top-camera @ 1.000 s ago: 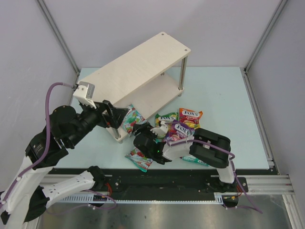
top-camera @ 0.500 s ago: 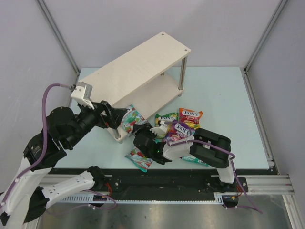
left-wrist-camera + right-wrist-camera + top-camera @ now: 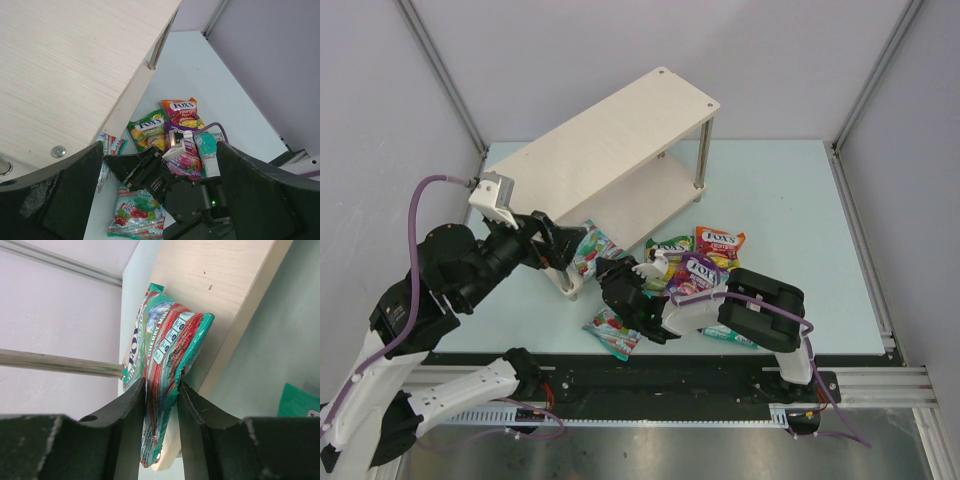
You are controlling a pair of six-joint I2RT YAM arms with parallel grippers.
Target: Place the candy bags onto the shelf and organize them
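The shelf (image 3: 620,140) stands slantwise on the table (image 3: 790,190), and only one bag is in it. A teal bag (image 3: 588,250) stands on edge at the near end of the lower board (image 3: 660,195), partly under the top board (image 3: 610,130), with its near corner past the board's edge. The right tool (image 3: 612,275) is closed on this bag. In the right wrist view both fingers (image 3: 125,420) press flat against its sides, just below a thin metal post (image 3: 60,362). White lettering runs along the bag's face there, and small printed panels along its back, too tilted to read fully.

The other bags lie on the table in front of the shelf. A green-yellow bag (image 3: 147,131) reads "FOX'S" with "SPRING" under it. Touching it on the far side is a red-orange bag (image 3: 182,112) marked "FOX'S" and "FRUITS". A purple bag (image 3: 185,155) shows "BERRIES" and is partly under the right arm. A second teal bag (image 3: 137,212) with "FOX'S" on it lies alone near the table's front edge. A third teal bag (image 3: 206,155) is just beside the purple one, its print unreadable.

The left tool (image 3: 558,245) hangs by the shelf's near end with its fingers spread wide, gripping nothing.
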